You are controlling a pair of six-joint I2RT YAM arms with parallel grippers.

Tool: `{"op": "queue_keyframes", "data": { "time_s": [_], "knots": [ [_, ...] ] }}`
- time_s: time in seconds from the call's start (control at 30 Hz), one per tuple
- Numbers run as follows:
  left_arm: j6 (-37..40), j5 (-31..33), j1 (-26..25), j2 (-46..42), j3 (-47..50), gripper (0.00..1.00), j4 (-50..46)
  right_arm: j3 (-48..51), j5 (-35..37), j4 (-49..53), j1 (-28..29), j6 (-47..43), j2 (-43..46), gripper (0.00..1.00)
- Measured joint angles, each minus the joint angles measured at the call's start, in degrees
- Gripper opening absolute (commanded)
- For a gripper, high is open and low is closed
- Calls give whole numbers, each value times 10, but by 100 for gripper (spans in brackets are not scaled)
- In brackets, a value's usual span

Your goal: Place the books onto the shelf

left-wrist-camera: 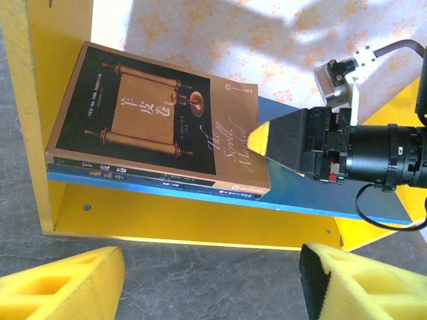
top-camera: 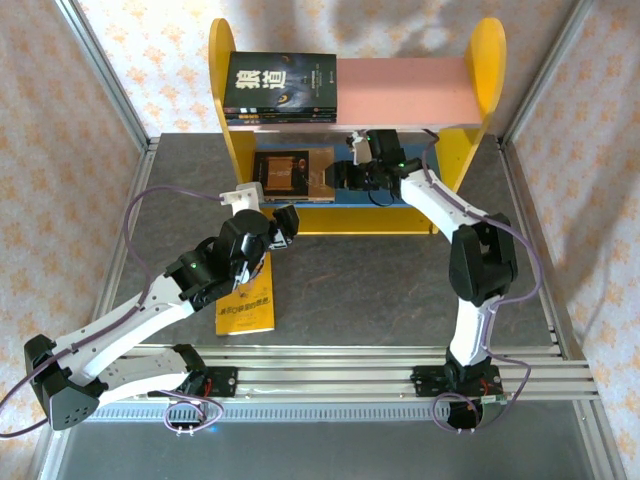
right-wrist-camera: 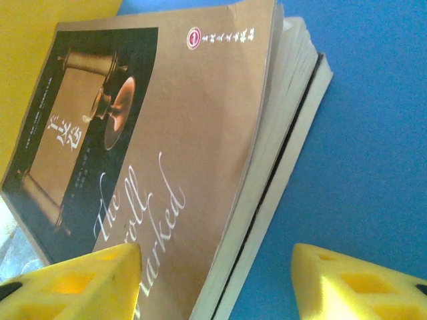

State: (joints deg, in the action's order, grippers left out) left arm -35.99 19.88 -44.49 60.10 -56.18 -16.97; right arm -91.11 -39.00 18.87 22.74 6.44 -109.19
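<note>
Bg: pale pink wallpaper (top-camera: 60, 120) w/ orange floral print on left, right & far sides. Alu frame posts (top-camera: 105, 70) at far corners. Dark grey mottled surface (top-camera: 350, 290), alu rails (top-camera: 330, 365) along near edge. Soft shadows on far wall.

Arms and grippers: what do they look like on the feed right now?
Left arm and right arm: white links, black joints and bases, thin purple cables looping alongside. Left gripper and right gripper carry yellow, hollow-celled wedge fingers on black mounts.

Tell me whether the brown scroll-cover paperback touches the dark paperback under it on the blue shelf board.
Touching. The right wrist view shows the brown paperback lying flat on the dark paperback, edges stacked with no gap.
</note>
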Motion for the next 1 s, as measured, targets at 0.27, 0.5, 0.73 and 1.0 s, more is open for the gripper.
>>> {"op": "queue_keyframes", "data": {
  "time_s": [0.27, 0.5, 0.73, 1.0],
  "knots": [
    [-1, -4, 0, -1, 4, 70, 1, -1, -31, 5, 1, 4, 7, 61],
    [-1, -4, 0, -16, 22, 69, 0, -34, -44, 24, 7, 4, -6, 61],
    [-2, -4, 0, -18, 24, 70, 0, -47, -45, 39, 7, 4, -16, 61],
    [-4, -4, 4, -25, 32, 70, 0, -52, -24, 49, 13, 4, -17, 61]
  ]
}}
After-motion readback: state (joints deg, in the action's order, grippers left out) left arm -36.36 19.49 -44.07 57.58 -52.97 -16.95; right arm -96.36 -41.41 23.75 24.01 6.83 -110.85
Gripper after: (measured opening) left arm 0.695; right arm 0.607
